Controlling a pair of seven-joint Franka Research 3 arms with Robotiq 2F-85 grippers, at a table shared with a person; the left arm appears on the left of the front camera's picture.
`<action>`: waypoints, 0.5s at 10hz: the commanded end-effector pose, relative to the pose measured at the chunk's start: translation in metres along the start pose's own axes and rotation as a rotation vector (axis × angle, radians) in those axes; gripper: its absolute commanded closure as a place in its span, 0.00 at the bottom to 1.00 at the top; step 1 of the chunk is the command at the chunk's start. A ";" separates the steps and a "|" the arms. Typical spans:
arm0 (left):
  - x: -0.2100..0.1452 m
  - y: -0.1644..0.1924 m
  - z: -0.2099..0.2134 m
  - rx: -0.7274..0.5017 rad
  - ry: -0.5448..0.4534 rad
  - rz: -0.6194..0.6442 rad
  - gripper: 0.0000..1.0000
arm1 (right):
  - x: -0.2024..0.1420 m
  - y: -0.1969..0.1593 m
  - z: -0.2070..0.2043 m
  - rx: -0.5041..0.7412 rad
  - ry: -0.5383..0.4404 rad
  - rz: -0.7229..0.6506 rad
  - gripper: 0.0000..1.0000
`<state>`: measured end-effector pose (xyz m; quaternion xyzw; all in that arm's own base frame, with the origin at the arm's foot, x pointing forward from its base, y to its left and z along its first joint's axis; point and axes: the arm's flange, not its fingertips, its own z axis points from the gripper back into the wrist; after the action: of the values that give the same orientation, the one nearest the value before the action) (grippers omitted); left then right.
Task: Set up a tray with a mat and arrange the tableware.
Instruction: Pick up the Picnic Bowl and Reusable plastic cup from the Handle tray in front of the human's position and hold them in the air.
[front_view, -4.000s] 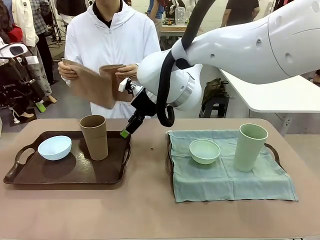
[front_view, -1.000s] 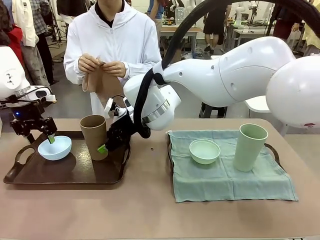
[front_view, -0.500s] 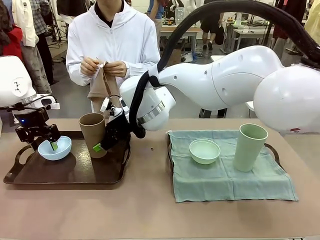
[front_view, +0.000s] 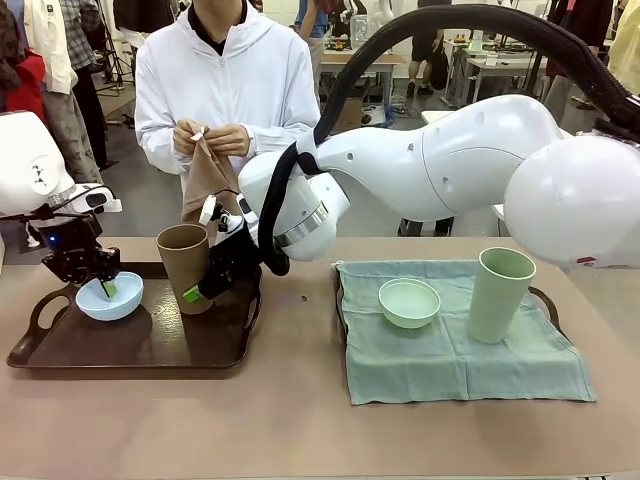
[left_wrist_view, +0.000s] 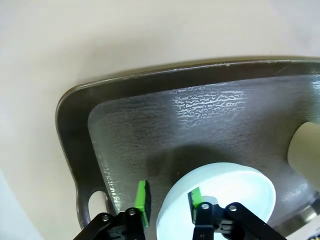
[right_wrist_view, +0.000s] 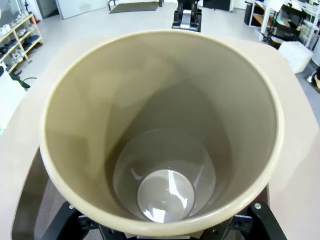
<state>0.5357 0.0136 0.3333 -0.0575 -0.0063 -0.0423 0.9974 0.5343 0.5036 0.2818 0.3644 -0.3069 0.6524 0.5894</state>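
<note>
Two tools are busy on the brown tray (front_view: 150, 345) at the left end of the bench (front_view: 300, 420). The left tool (left_wrist_view: 168, 200) is closing on the edge of the blue bowl (front_view: 120, 300), with one green pad inside and one outside. The bowl sits on the tray near a handle. The right tool (front_view: 197, 288) comes in on the arm that reaches across. Its fingers are low on both sides of the brown cup (front_view: 183, 265), and it looks closed on it. The cup leans a little in the middle of the tray, and I cannot tell if its bottom touches the tray. Over on the right, the green bowl (front_view: 409, 302) and green cup (front_view: 500, 293) sit on a green cloth (front_view: 450, 365). I think the blue bowl and brown cup must come off so the brown cloth (front_view: 205, 180) in the person's hands (front_view: 215, 138) can go down. Lots could go wrong here. The bowl will be held by one thin edge, so it may swing, tip or slip out when it goes up. The cup is tall and held low, so it may fall over or knock the bowl beside it. Both arms are close together and might bump. If the cloth comes in too soon, it could catch on a tool.
</note>
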 end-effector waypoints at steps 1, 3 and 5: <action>-0.005 0.000 0.001 -0.021 -0.025 -0.009 0.95 | -0.002 0.002 0.002 0.004 -0.018 0.026 1.00; -0.007 0.002 0.005 -0.029 -0.032 -0.004 1.00 | -0.002 0.003 0.002 -0.004 -0.017 0.020 0.79; -0.008 0.003 0.008 -0.034 -0.030 -0.001 1.00 | 0.000 0.005 0.003 -0.012 -0.023 0.014 1.00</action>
<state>0.5342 0.0136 0.3452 -0.0664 -0.0176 -0.0343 0.9970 0.5340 0.5040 0.2824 0.3643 -0.3081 0.6527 0.5885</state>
